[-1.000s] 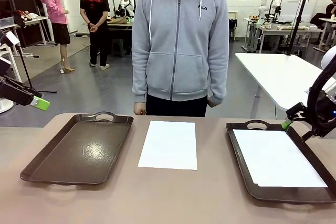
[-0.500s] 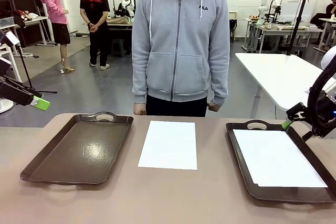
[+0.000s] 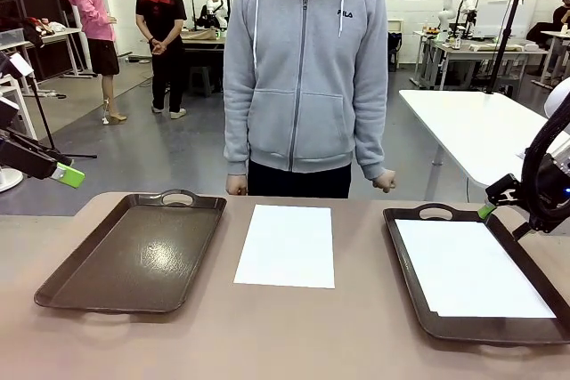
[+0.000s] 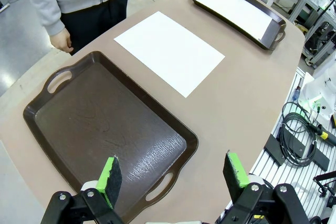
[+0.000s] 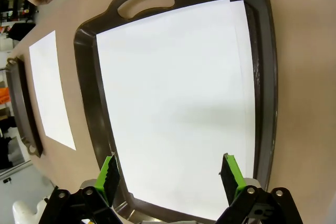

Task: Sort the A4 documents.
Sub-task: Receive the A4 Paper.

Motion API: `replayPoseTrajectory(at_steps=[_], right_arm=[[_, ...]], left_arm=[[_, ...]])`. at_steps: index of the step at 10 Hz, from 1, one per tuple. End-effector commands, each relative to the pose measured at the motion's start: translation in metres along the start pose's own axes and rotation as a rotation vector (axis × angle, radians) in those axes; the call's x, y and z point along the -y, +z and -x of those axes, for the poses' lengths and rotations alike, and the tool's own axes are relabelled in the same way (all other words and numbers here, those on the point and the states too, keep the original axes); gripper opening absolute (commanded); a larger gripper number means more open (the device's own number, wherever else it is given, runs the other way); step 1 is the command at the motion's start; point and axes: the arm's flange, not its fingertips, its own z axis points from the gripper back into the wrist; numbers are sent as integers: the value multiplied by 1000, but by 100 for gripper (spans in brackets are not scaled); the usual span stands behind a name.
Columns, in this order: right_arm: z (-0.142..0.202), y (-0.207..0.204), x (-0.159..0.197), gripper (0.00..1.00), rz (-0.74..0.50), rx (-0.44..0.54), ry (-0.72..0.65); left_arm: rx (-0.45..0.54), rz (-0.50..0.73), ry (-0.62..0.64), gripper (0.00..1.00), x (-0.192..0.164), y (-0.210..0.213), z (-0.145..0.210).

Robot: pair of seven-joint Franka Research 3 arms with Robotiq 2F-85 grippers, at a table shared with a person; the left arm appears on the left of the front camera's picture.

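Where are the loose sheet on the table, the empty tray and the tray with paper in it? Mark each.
loose sheet (image 3: 286, 245): front view, middle of the sheet.
empty tray (image 3: 134, 251): front view, bare floor of the tray.
tray with paper (image 3: 434, 212): front view, far handle on the rim.

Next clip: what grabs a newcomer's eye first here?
A white A4 sheet lies alone on the table between two brown trays. The left tray holds nothing, while the right tray holds white paper. A person in a grey hoodie stands at the far edge.
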Motion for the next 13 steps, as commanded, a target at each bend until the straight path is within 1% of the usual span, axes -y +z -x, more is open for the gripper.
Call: replayPoseTrajectory(at_steps=[1, 5, 6, 8, 10, 11, 13], right_arm=[[0, 0, 0, 100, 14, -4, 5], [0, 0, 0, 100, 0, 0, 0], [18, 24, -8, 100, 47, 150, 90], [46, 74, -26, 100, 43, 352, 254], [53, 97, -40, 100, 4, 399, 386], [59, 105, -50, 100, -18, 420, 484], [79, 123, -70, 100, -139, 409, 726]], left_arm=[[15, 17, -19, 100, -2, -1, 1], [15, 17, -19, 100, -2, -1, 1], [15, 17, -19, 100, -2, -1, 1], [15, 17, -19, 100, -2, -1, 1], [15, 17, -19, 100, -2, -1, 1], [15, 17, -19, 100, -2, -1, 1], [15, 17, -19, 100, -2, -1, 1]])
